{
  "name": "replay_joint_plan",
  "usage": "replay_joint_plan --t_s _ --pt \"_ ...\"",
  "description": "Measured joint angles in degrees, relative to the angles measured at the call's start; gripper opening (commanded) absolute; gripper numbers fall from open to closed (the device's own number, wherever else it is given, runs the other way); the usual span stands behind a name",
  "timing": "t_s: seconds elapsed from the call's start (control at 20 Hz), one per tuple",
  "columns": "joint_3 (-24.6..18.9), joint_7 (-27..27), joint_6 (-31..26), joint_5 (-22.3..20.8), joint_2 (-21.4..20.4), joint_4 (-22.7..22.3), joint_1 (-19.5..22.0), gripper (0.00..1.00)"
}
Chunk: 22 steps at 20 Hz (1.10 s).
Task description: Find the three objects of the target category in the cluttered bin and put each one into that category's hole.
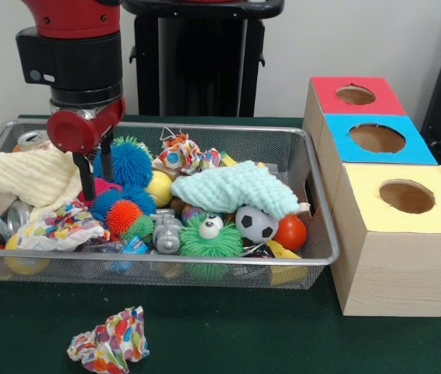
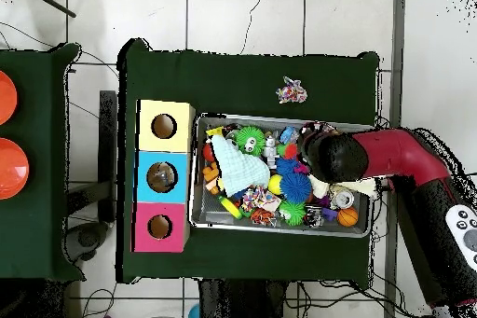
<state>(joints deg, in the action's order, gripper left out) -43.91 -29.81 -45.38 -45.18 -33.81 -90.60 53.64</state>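
- Gripper (image 1: 93, 181) was down in the left part of the wire bin (image 1: 323, 234), thin black fingers (image 1: 87, 178) poking into the clutter beside the blue spiky ball (image 1: 129, 162); they were apart; cannot tell whether anything was between them.
- Target category not given in the frames; candidates judged from repeats: crumpled patterned paper wads, spiky rubber balls, cloths.
- One paper wad (image 1: 110, 343) lay outside the bin on the green worktop (image 1: 283, 335), near the front edge; another wad (image 1: 183, 154) sat at the back of the bin, a third (image 1: 58, 226) at front left.
- Handling guess: wads are light and crushable, so pinch across the bulk, easy to lose a loose corner.
- Spiky balls: orange one (image 1: 124, 216) and green one with an eye (image 1: 209, 238) were mid-bin; soft, springy, likely to squirm, so grip through the core.
- Mint cloth (image 1: 234, 189) draped over toys at bin centre; cream cloth (image 1: 26, 176) at far left; limp, would drag neighbours.
- Sorting box (image 1: 392, 265) stood just right of the bin, with red hole (image 1: 355, 95), blue hole (image 1: 377, 138), yellow hole (image 1: 407, 196) all open.
- Soccer ball (image 1: 256, 224) and red ball (image 1: 291, 231) sat near the bin's right wall.
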Motion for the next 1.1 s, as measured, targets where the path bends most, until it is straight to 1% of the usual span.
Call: replay_joint_plan --t_s 0.35,0.8,1.1 --pt "0.0 0.0 0.0 1.5 0.0 0.0 0.9 1.0" --pt "0.1 0.0 0.0 4.4 0.0 0.0 2.8 1.0" --pt "0.6 0.0 0.0 5.6 0.0 0.0 2.9 1.0"
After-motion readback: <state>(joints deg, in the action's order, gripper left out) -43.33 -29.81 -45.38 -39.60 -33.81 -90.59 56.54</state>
